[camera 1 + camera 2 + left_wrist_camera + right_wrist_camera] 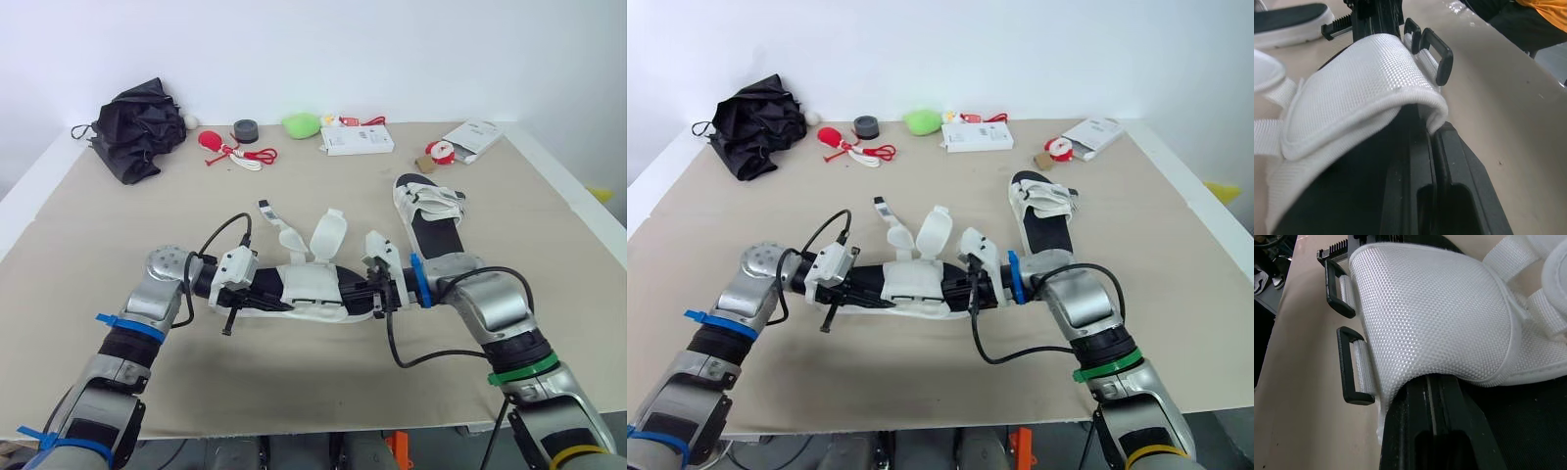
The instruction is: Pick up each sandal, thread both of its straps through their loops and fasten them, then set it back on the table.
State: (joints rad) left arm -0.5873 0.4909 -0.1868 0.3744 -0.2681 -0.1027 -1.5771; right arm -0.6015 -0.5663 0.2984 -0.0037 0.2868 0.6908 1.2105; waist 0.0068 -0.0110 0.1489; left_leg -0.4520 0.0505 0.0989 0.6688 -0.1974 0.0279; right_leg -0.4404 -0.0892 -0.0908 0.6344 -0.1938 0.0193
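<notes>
A white sandal (309, 286) with a black sole hangs just above the table's front middle, held lengthwise between my two grippers. My left gripper (233, 291) is shut on one side edge of its wide white band and my right gripper (378, 295) is shut on the other. Its straps (327, 235) stand up loose and unfastened. Two black plastic loops (1354, 366) stick out along the sandal's side, with nothing threaded through them, and they also appear as loops (1433, 47) in the left wrist view. The second sandal (429, 211) lies flat on the table to the right, behind my right arm.
Along the table's far edge lie a folded black umbrella (137, 127), a red item with a cord (223, 147), a black tape roll (245, 129), a green object (302, 123), a white box (358, 140) and a white packet (472, 137).
</notes>
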